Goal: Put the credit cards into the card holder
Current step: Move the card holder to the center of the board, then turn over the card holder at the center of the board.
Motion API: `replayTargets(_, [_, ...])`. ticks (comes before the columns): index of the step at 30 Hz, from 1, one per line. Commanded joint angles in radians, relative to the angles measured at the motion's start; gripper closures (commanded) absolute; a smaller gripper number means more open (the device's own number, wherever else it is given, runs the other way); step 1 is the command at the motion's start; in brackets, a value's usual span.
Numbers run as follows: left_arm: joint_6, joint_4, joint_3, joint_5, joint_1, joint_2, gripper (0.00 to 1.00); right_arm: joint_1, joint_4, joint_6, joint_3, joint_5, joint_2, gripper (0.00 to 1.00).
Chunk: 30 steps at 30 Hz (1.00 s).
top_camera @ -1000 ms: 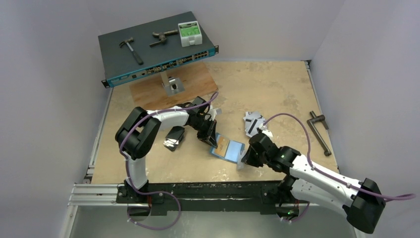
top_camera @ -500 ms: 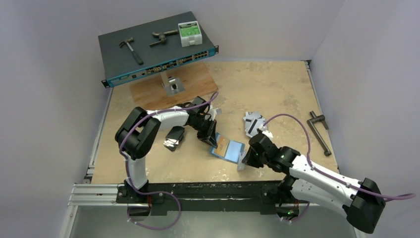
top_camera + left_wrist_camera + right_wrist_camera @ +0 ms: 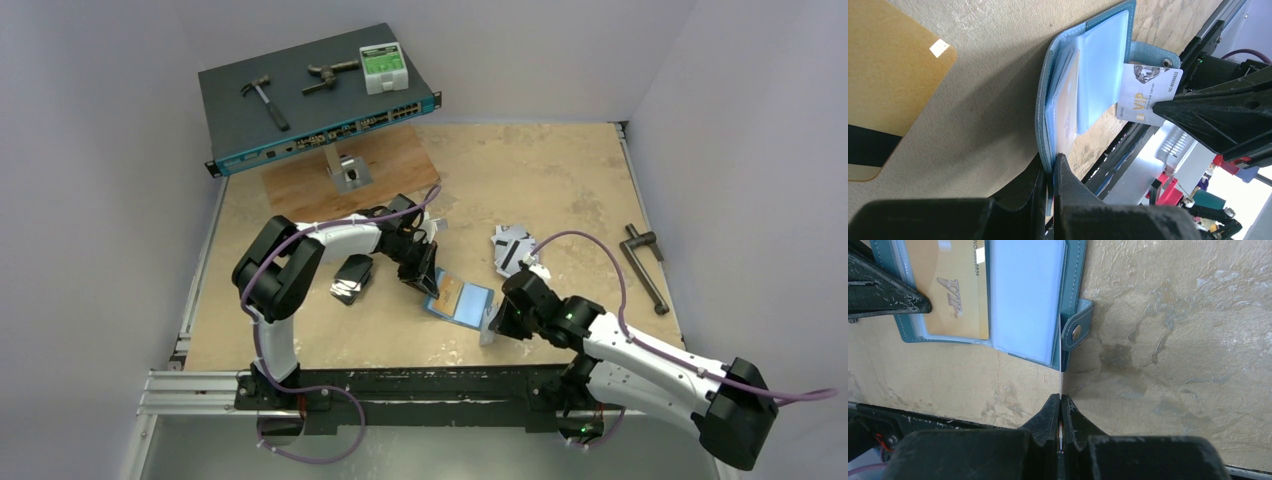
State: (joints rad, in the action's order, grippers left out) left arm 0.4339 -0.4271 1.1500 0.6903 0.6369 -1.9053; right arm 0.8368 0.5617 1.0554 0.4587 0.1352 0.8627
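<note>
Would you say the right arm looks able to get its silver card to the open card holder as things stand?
Probably yes: the silver card, clamped by the right gripper, sits at the open edge of the card holder, nothing between.

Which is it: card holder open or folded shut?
Open: the card holder lies spread, a gold card visible inside, snap tab unfastened.

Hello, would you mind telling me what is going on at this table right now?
Two robot arms are loading cards into a small teal-blue folding card holder, which lies open on the table. The left gripper is shut on the holder's edge. A gold-orange plastic card sits in one inner pocket. The right gripper is shut on a silver-grey VIP card, held on edge just beside the holder and not yet in a slot.
</note>
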Motion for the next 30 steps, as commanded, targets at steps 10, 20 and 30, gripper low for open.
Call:
replayTargets(10, [-0.027,0.007,0.008,-0.055,-0.001,0.026,1.0,0.001,0.001,0.001,0.004,-0.002,-0.056,1.0])
replayTargets(20, [-0.027,0.007,0.007,-0.055,-0.002,0.028,1.0,0.0,-0.009,-0.008,0.004,-0.011,-0.03,1.0])
replayTargets(30, [-0.024,0.007,0.01,-0.051,-0.001,0.026,1.0,0.001,-0.032,-0.009,-0.009,-0.015,-0.014,1.0])
